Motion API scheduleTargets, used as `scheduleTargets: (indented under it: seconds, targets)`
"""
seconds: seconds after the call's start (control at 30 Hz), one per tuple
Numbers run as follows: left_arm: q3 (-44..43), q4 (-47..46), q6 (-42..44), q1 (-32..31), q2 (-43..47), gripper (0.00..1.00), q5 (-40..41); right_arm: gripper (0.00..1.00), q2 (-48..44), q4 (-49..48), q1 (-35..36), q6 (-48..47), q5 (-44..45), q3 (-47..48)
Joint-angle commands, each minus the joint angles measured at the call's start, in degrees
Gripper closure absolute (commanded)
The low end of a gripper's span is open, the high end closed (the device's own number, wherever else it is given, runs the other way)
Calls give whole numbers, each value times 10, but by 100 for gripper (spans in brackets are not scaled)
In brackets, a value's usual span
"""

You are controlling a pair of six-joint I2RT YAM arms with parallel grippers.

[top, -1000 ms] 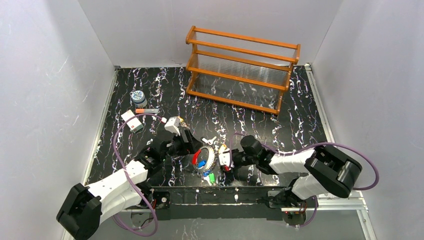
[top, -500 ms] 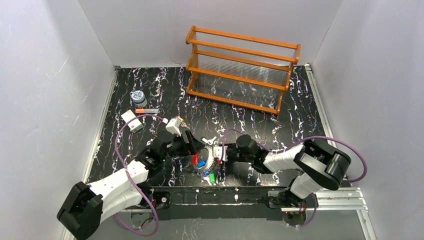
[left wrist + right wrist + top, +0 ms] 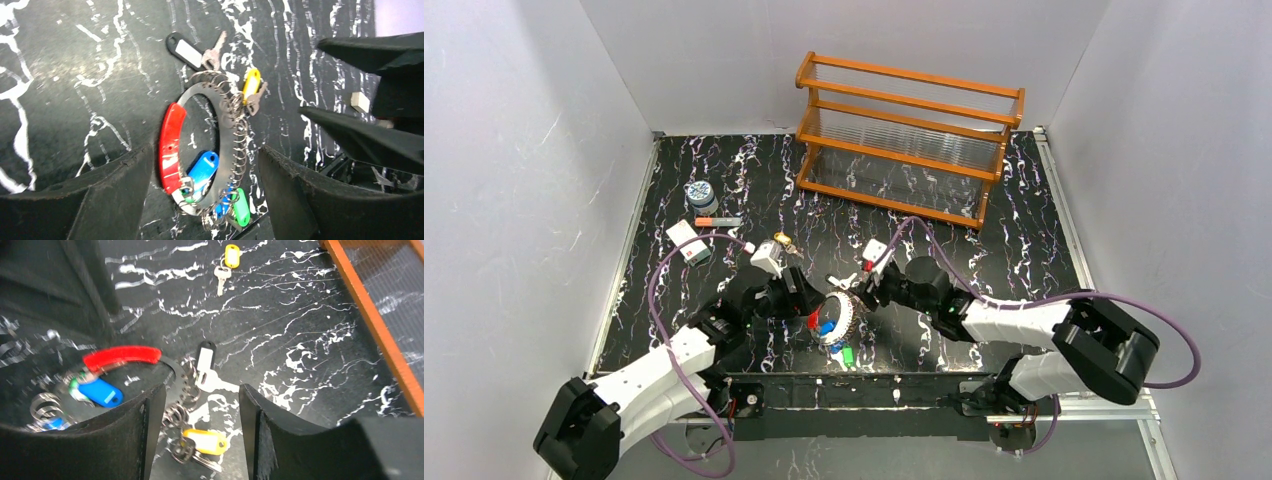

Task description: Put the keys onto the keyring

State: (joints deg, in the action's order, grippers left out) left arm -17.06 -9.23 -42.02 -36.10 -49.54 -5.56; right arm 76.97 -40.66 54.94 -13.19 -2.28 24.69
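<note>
At least three look hung on the keyring (image 3: pixel 227 137) already: blue-tagged key (image 3: pixel 202 170), lying inside the loop beside its red piece (image 3: pixel 171 147), second blue-tagged key and green-tagged key (image 3: pixel 241 207) at the rim nearest the left pincer (image 3: pixel 205 150). First yellow-tagged key (image 3: pixel 251 80) touches the far rim among the wire coils; threaded or not, cannot tell. Left pincer wide, its fingers hovering above the ring where it lies flat on the surface (image 3: pixel 75 75), not yet down around it. Right pincer (image 3: pixel 200 390) spread, nothing gripped between its fingers, hovering over the ring's coiled edge. Left to do, by my reading: black-tagged key (image 3: pixel 205 357) lies just ahead of the right pincer, against the ring but apparently loose; second yellow-tagged key (image 3: pixel 231 252) sits well ahead of that pincer, alone on the surface. Judged somewhat past halfway, with at least two keys to thread on and one doubtful.
</note>
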Motion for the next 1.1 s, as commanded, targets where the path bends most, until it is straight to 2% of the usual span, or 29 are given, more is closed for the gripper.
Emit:
scheduleTargets:
  seconds: [0.0, 0.13, 0.23, 0.3, 0.4, 0.57, 0.73, 1.07]
  targets:
    - [0, 96, -2, 2, 28, 27, 64, 35, -23, 114, 2, 181, 15, 67]
    - [1, 153, -29, 2, 33, 32, 99, 35, -6, 207, 3, 308, 69, 119]
    - [11, 160, -61, 3, 35, 39, 73, 34, 20, 254, 3, 333, -5, 155]
    - [21, 158, -73, 1, 43, 49, 48, 34, 37, 254, 2, 350, -70, 166]
    - [36, 159, -91, -3, 71, 52, 19, 36, 65, 221, 2, 384, -169, 168]
    - [72, 153, -144, -6, 133, 56, -14, 47, 109, 194, 3, 449, -245, 180]
    - [107, 157, -182, -8, 191, 62, -32, 58, 136, 226, 15, 481, -259, 199]
    - [105, 207, -194, -8, 193, 75, -26, 60, 182, 309, 67, 488, -196, 251]
